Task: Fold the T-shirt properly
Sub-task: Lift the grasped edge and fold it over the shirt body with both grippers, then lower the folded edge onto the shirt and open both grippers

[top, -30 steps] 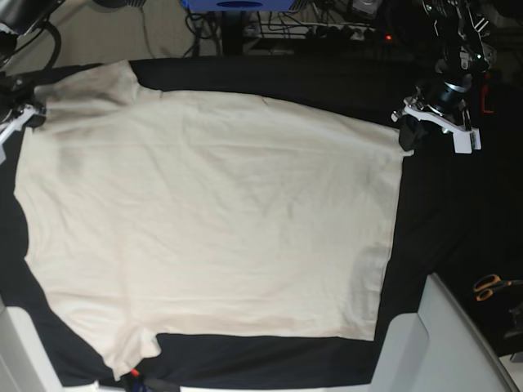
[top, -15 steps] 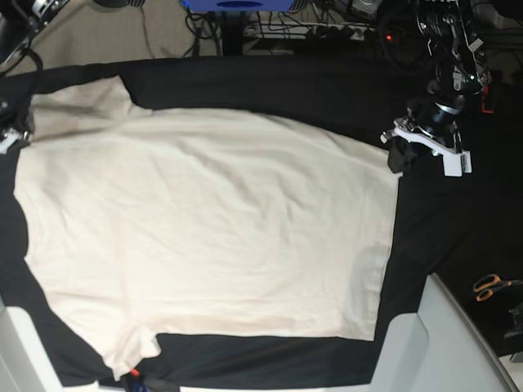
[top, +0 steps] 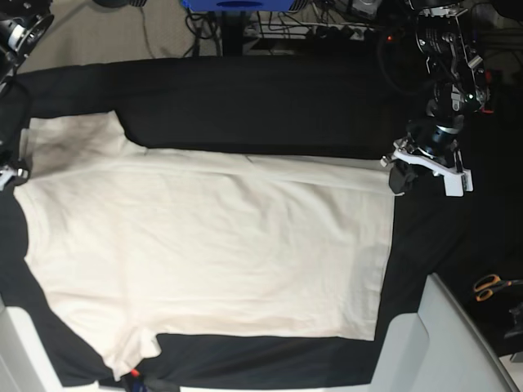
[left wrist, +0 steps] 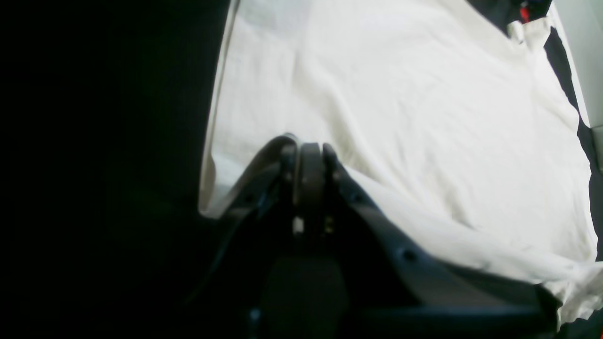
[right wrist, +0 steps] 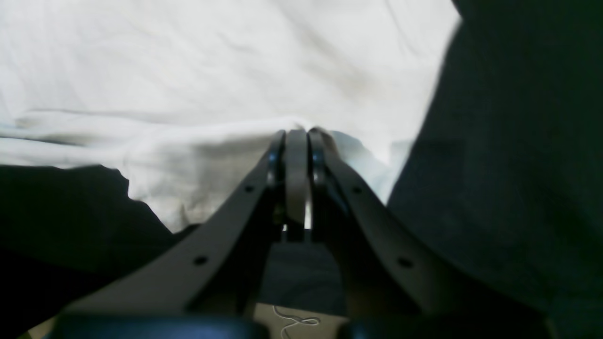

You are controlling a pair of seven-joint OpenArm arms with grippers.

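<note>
I saw the T-shirt lying spread on the black tabletop. My left hand was clenched on its near hem corner, and my right hand was clenched on the cloth by the near sleeve.

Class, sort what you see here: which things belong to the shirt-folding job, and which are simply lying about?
Part of the job:
- T-shirt, spread on the black table cloth
- left gripper, shut on the shirt's edge
- right gripper, shut on the shirt's edge

Lying about:
- orange-handled scissors
- cables on the floor behind the table
</note>
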